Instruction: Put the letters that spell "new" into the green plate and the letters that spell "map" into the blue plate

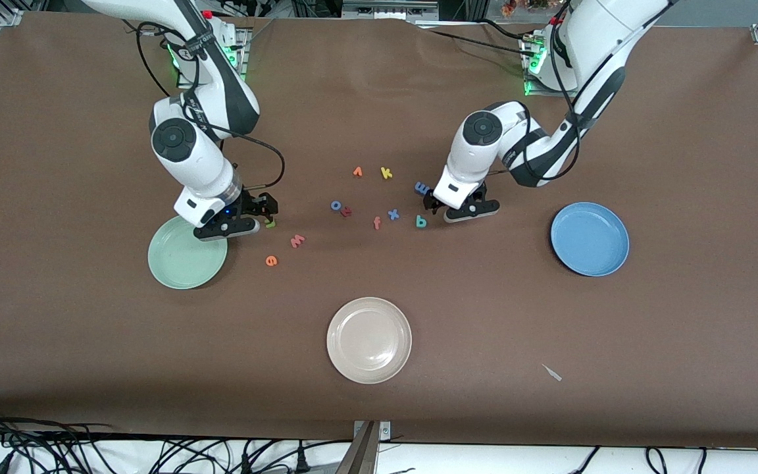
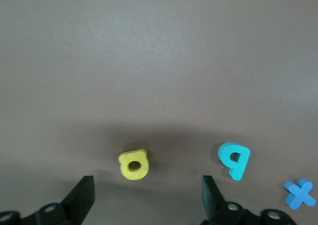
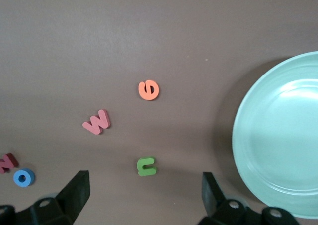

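My left gripper [image 1: 461, 209] [image 2: 147, 200] hangs open just above the table, and the yellow a [image 2: 134, 164] lies just ahead of the gap between its fingers; the front view hides it. The teal p [image 1: 421, 221] [image 2: 234, 159] lies beside it, the blue m [image 1: 422, 188] farther from the front camera. My right gripper [image 1: 265, 212] [image 3: 144, 197] is open over the olive n [image 1: 270, 224] [image 3: 146, 166], next to the empty green plate [image 1: 187, 253] [image 3: 278, 135]. The salmon w [image 1: 297, 241] [image 3: 97, 121] and orange e [image 1: 271, 261] [image 3: 148, 90] lie nearer the front camera. The blue plate [image 1: 589, 238] is empty.
A beige plate [image 1: 369, 340] stands near the table's front edge. Mid-table lie a blue x [image 1: 393, 214] [image 2: 299, 193], pink f [image 1: 376, 224], blue o [image 1: 336, 205] [image 3: 23, 177], yellow k [image 1: 386, 172] and an orange angular letter [image 1: 357, 172]. A small scrap [image 1: 552, 372] lies toward the left arm's end.
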Robot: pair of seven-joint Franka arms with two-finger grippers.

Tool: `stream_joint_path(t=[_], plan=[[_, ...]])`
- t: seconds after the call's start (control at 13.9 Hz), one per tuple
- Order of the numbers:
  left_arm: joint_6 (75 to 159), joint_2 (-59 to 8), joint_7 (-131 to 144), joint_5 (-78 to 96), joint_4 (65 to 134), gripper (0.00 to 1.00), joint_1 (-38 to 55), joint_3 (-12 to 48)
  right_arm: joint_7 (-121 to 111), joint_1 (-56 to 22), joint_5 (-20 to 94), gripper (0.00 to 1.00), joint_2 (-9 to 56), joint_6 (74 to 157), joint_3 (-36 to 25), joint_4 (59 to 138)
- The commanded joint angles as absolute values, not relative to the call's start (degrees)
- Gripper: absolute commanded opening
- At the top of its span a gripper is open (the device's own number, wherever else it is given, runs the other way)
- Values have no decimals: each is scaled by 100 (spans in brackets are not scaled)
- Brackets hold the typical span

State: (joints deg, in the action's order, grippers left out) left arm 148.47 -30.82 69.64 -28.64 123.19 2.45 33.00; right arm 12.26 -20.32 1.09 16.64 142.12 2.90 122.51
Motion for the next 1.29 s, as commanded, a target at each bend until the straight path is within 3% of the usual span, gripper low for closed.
stream_joint_path(t=[0.0,0.36,0.65,0.86,1.22], plan=[[14775,-3304,7058,-3260,12129,90,290,3252,1354,-2206,-26,100,1933,14606,281,12252],[14687,-3331,6821,-3463,12146,74,237,3243,1336,-2215,-245,99,2355,15563,281,12480],[14625,-3340,6689,-3463,12138,59,220,3199,1336,-2206,-272,95,2391,15671,281,12595],[14625,-3366,6671,-3463,12138,44,220,3190,1336,-2206,-272,93,2391,15715,272,12761],[14625,-3393,6671,-3472,12146,12,229,3182,1345,-2215,-272,77,2382,15776,272,12902]])
